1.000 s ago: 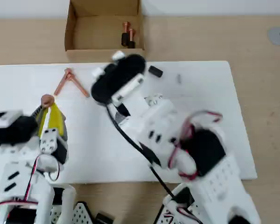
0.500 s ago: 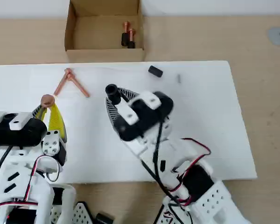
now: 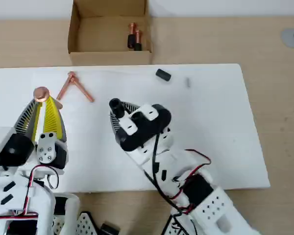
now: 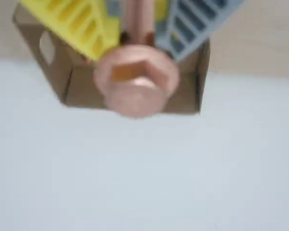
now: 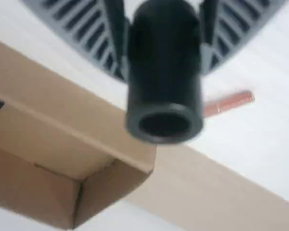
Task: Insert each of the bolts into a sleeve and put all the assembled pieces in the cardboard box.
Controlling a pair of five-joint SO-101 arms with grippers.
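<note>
My left gripper (image 3: 41,97) is shut on a copper bolt (image 3: 40,94), head outward, over the left of the white mat; the bolt's head (image 4: 136,86) sits between the yellow and blue fingers. My right gripper (image 3: 116,106) is shut on a black sleeve (image 3: 115,105) at mid-mat, its open bore (image 5: 164,124) facing outward. Two loose copper bolts (image 3: 73,85) lie crossed on the mat between the grippers and the cardboard box (image 3: 109,53). Another black sleeve (image 3: 162,75) lies near the mat's far edge. Two assembled pieces (image 3: 134,37) rest inside the box.
The white mat (image 3: 215,127) covers most of the wooden table. A small grey item (image 3: 188,82) lies right of the loose sleeve. A grey disc (image 3: 292,37) sits at the table's far right. The box (image 5: 62,163) and one loose bolt (image 5: 229,103) show behind the held sleeve.
The right arm swung back from near the box to mid-mat with the sleeve in its gripper. My left gripper moved forward toward the loose bolts with its bolt.
</note>
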